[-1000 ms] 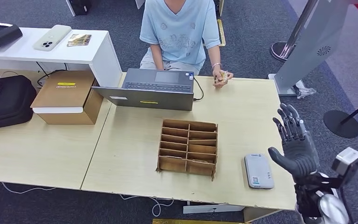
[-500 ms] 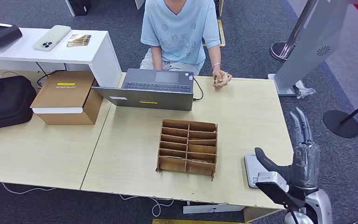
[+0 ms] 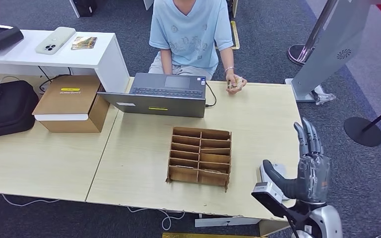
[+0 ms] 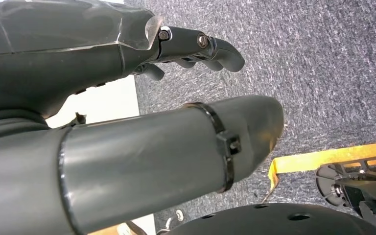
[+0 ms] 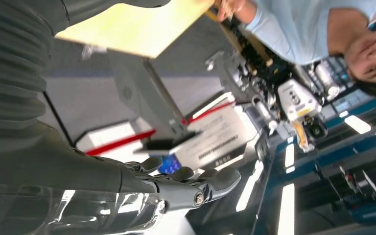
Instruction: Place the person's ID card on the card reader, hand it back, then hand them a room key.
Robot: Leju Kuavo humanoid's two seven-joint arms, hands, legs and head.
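The person's raised hand holds a small card point(image 3: 234, 83) at the far edge of the table, just right of the laptop. The grey-white card reader point(image 3: 264, 176) lies near the table's front right corner, mostly hidden behind my right hand point(image 3: 310, 168). That hand is raised above the corner, fingers stretched out and apart, thumb out to the side, nothing in it. The right wrist view shows the same spread fingers point(image 5: 191, 186). A cardboard organiser point(image 3: 200, 156) with several compartments stands mid-table. My left hand point(image 4: 191, 49) hangs over grey carpet, fingers loosely bent, holding nothing.
An open grey laptop point(image 3: 166, 93) stands at the far edge in front of the seated person. A brown box point(image 3: 72, 101) and a black bag point(image 3: 2, 106) sit on the left table. A grey kiosk point(image 3: 327, 49) and stanchion bases stand right of the table.
My right hand turned from palm-forward to edge-on, stayed at about the same height and shifted left over the card reader. The wrist camera swung to the hand's left. The person's card hand stays put.
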